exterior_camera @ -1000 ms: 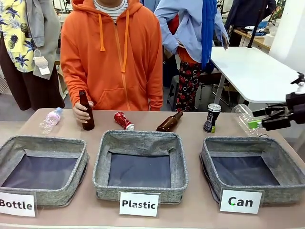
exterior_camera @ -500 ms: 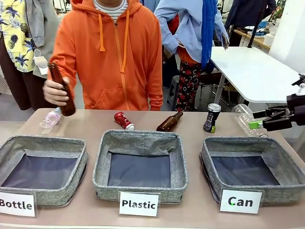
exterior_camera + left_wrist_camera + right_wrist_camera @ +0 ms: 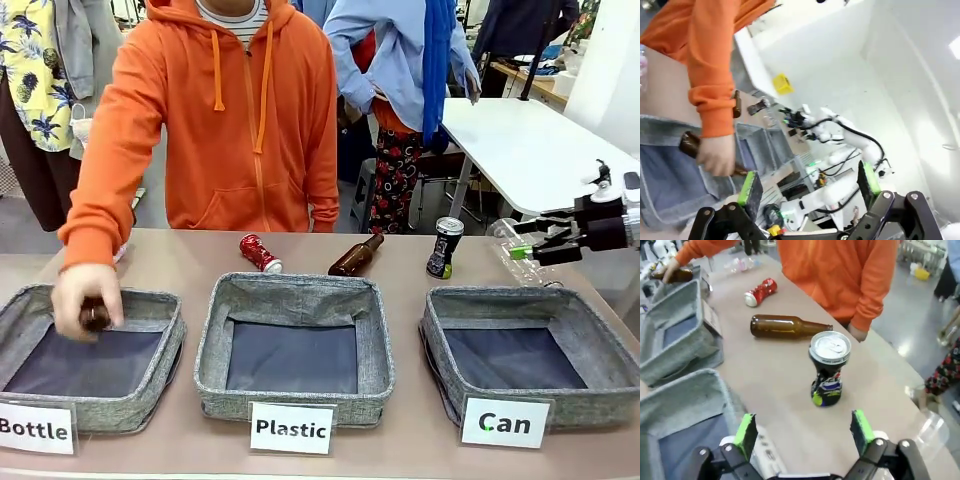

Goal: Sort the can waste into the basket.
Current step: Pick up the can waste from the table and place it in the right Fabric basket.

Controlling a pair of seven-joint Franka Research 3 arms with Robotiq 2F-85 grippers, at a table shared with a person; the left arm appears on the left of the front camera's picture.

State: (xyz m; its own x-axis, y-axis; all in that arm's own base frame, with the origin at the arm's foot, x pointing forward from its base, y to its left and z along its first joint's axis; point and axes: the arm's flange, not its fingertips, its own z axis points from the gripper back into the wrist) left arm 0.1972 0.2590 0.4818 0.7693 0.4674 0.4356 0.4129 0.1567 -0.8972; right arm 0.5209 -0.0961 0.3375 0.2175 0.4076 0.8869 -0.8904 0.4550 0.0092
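Can point(image 3: 827, 371) dark, waist crushed, standing upright

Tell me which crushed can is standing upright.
The dark can with blue, white and green print, near the Can basket; the red can lies on its side beyond the Plastic basket.

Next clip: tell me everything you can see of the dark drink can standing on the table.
The dark drink can is metal: silver top, pinched waist, blue, white and green print low down. It stands upright on the tan table, beyond the basket labelled Can, a lying brown bottle beside it. Nothing touches it; the open right gripper faces it, apart.
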